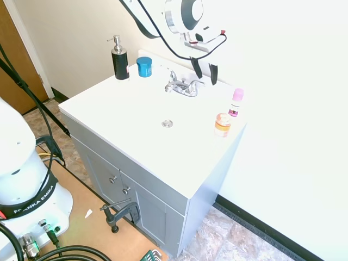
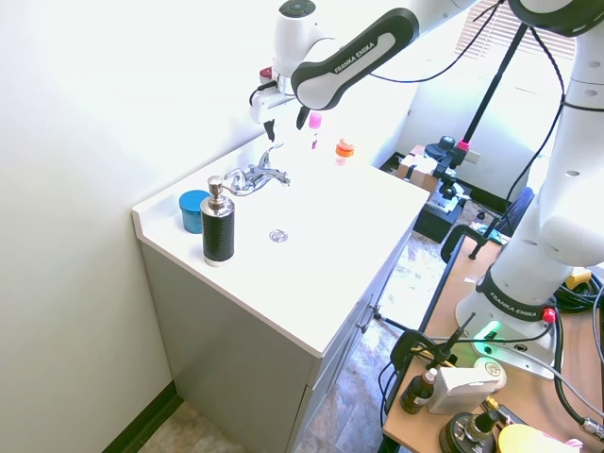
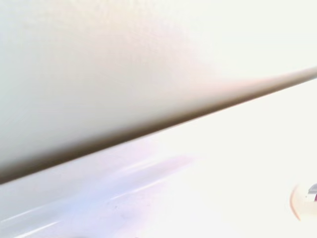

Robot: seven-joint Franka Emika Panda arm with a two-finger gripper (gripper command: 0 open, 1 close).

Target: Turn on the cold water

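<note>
Pincer (image 1: 204,70) spread, empty — right-hand lever (image 1: 195,84) just below it.

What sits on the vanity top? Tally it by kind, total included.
Soap pump bottle, black: 1
Blue jar: 1
Chrome faucet: 1
Pink-capped bottle: 1
Orange-lidded jar: 1
Total: 5
The gripper hangs open above the faucet's right-hand lever, touching nothing.
</note>
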